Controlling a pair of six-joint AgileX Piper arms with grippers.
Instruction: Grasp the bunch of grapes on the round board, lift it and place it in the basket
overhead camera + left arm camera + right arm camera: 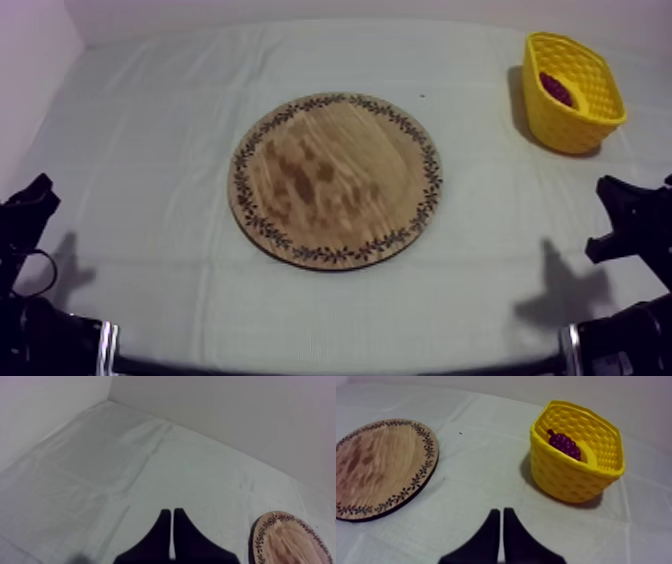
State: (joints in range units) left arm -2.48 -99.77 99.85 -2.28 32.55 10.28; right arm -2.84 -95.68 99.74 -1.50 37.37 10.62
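Observation:
The round wooden board point(335, 180) with its patterned rim lies bare in the middle of the table. The purple bunch of grapes point(556, 88) lies inside the yellow basket point(590, 110) at the far right. From the right wrist, the grapes point(565, 444) rest against the basket's point(571, 478) inner wall, with the board point(381, 466) off to the side. My right gripper point(501, 513) is shut on nothing, short of the basket. My left gripper point(173, 513) is shut as a narrow wedge over bare cloth, beside the board's rim point(280, 531). Both arms sit raised: left point(25, 210), right point(635, 215).
The grey-white cloth point(150, 120) covers the table and shows creases. A pale wall point(225, 411) rises behind the table's far edge.

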